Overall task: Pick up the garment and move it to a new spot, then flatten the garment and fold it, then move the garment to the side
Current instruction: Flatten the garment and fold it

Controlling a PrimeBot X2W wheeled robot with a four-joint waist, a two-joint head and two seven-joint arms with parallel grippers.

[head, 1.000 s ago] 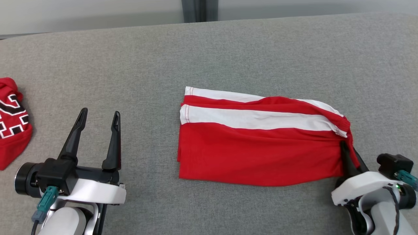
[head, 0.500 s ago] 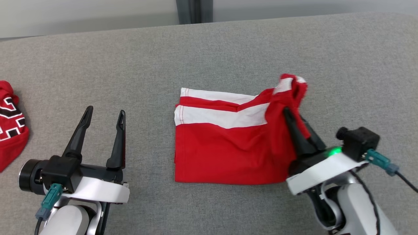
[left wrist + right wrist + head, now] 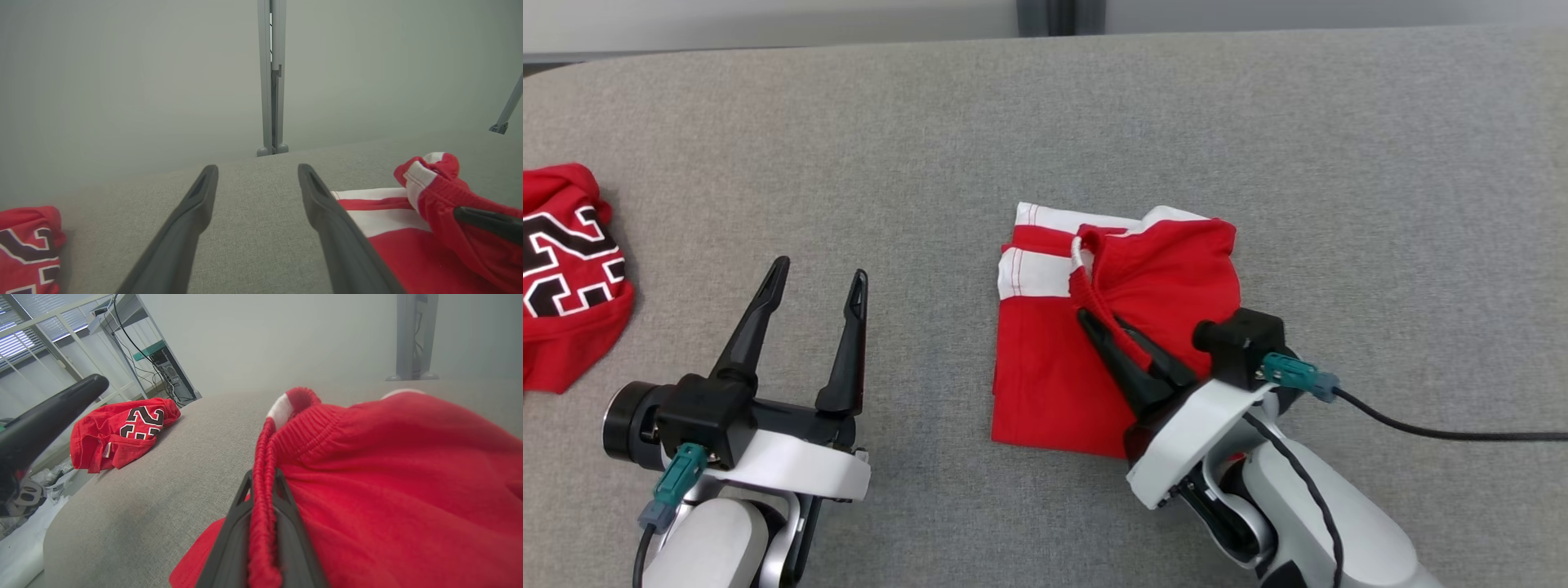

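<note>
The garment (image 3: 1045, 384) is a pair of red shorts with white side stripes, lying at the middle of the grey padded table (image 3: 849, 147). My right gripper (image 3: 1088, 315) is shut on its ribbed waistband, holding that end lifted and doubled over the left half. In the right wrist view the waistband runs between the right gripper's (image 3: 262, 474) fingers, and the garment (image 3: 388, 465) spreads to their right. My left gripper (image 3: 819, 269) stands open to the left of the shorts, holding nothing. The left wrist view has the left gripper (image 3: 257, 167) open above bare table, with the garment (image 3: 392, 253) at the right.
A second red garment with black and white numbers (image 3: 564, 278) lies bunched at the table's left edge, also in the right wrist view (image 3: 122, 428). A grey post (image 3: 1058, 16) stands behind the table's far edge. Racks and cables sit beyond the left end.
My right gripper has carried the waistband end up and over to the left, so the shorts now lie doubled to about half their length. The left gripper has stayed open in place.
</note>
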